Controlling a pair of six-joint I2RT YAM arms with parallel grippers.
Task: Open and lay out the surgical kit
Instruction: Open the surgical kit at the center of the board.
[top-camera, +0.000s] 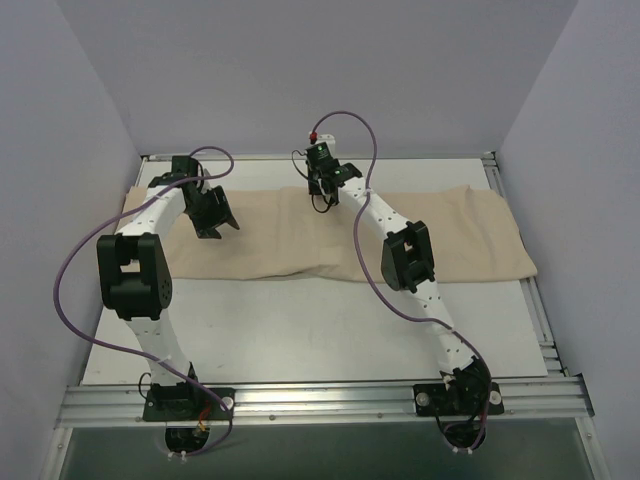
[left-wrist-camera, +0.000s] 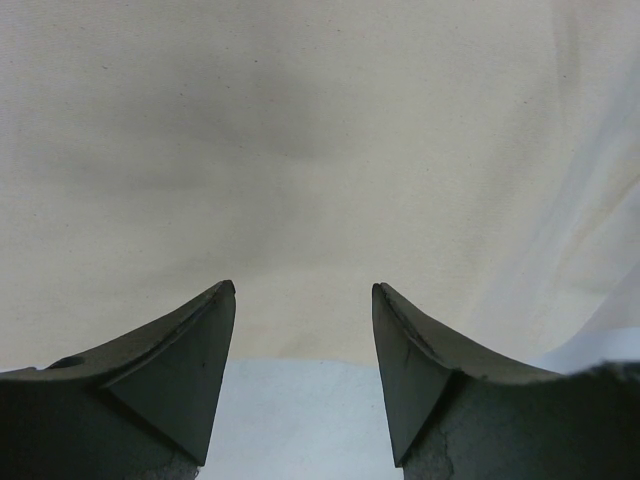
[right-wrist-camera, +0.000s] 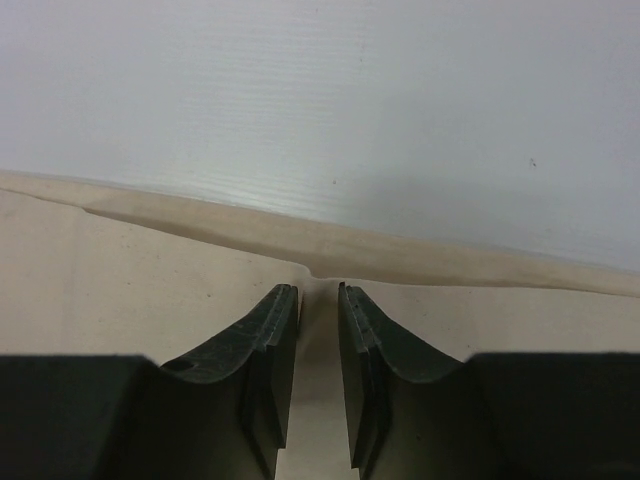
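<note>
**Top view:** left gripper (top-camera: 215, 215) released, jaws spread and empty, above the 9 o'clock end of the wrapping cloth (top-camera: 300, 235). The cloth lay as a beige folded band across the table's (top-camera: 300, 330) 12 o'clock half. Right gripper (top-camera: 322, 190) sat at the cloth's 12 o'clock edge, arm stretched forward.

**Left wrist view:** fingers (left-wrist-camera: 190, 350) stood wide apart over smooth cloth.

**Right wrist view:** fingers (right-wrist-camera: 275, 330) were pinched narrowly on the cloth's puckered edge.

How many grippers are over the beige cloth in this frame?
2. The left gripper hovers open over the cloth's left part; the right gripper is at its far edge, fingers pinched on a fold.
</note>
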